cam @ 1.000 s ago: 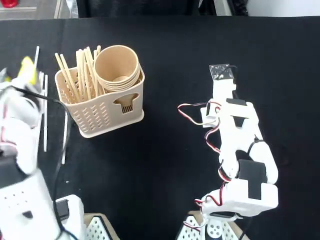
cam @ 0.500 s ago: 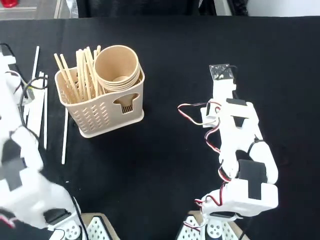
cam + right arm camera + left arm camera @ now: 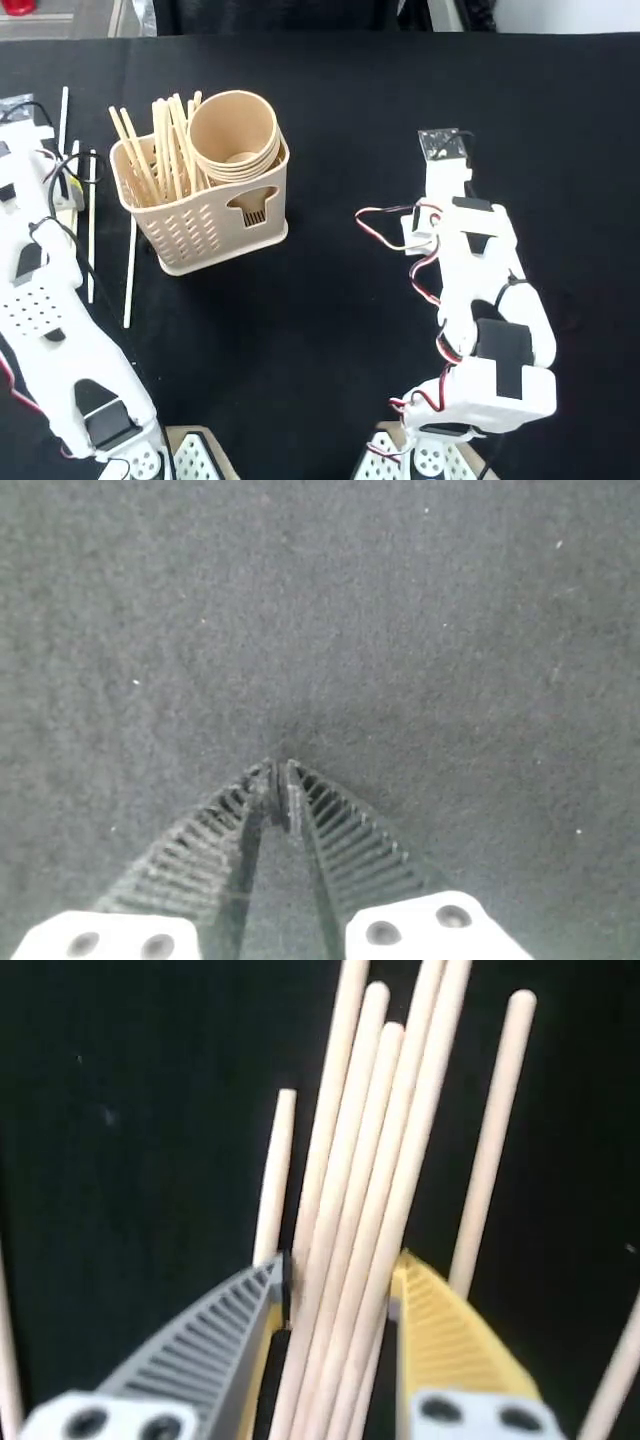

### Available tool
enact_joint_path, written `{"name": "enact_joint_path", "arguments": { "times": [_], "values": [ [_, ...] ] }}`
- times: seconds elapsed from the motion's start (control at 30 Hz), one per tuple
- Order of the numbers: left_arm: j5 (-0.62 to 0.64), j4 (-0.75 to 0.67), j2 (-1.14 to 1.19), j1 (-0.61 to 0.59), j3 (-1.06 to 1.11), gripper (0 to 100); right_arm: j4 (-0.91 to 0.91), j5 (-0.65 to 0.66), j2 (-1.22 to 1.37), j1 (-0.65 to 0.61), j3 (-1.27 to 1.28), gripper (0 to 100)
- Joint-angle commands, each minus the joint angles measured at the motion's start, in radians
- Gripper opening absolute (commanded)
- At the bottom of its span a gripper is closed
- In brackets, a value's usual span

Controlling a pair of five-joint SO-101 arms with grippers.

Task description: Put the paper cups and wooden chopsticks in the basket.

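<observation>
The basket (image 3: pixel 215 225) is taken as the landmark. The paper cups (image 3: pixel 235 130) are nested inside it on the side toward the right arm, and a sheaf of stored chopsticks (image 3: pixel 165 135) is stood upright in the other half. Beside the basket, on the left arm's side, the loose chopsticks (image 3: pixel 91 225) are lain on the black worktop (image 3: pixel 350 100). A single chopstick (image 3: pixel 130 270) is seen nearer the basket wall.

The left end effector (image 3: pixel 340 1265) is closed around a bundle of these sticks, with a jaw pressed against each flank of the bundle. Other sticks are left outside the grip. The right end effector (image 3: pixel 278 775) is held with its jaws together on nothing, over bare cloth well apart from the basket on its far side.

The grip is judged to be the main risk. Round sticks stacked between two jaws can be squeezed unevenly, so one may be slid out or fanned sideways once lifted. A long overhang could be caught on the basket rim or on the stored sticks during lowering, and the light basket could be tipped. Neighbouring sticks may be dragged or rolled away.
</observation>
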Motion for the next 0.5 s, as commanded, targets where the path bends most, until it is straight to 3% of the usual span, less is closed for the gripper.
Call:
{"name": "enact_joint_path", "arguments": {
  "times": [0.0, 0.1, 0.47],
  "values": [
    [-0.011, 0.002, 0.094, 0.007, -0.071, 13, -0.009, 0.008, -0.013, 0.008, -0.005, 1.2],
    [-0.011, 0.002, 0.094, 0.007, -0.064, 2, -0.011, 0.008, -0.013, 0.008, -0.005, 1.2],
    [-0.012, 0.218, -0.04, 0.016, -0.093, 3, -0.012, 0.008, -0.013, 0.008, -0.005, 1.2]
  ]
}}
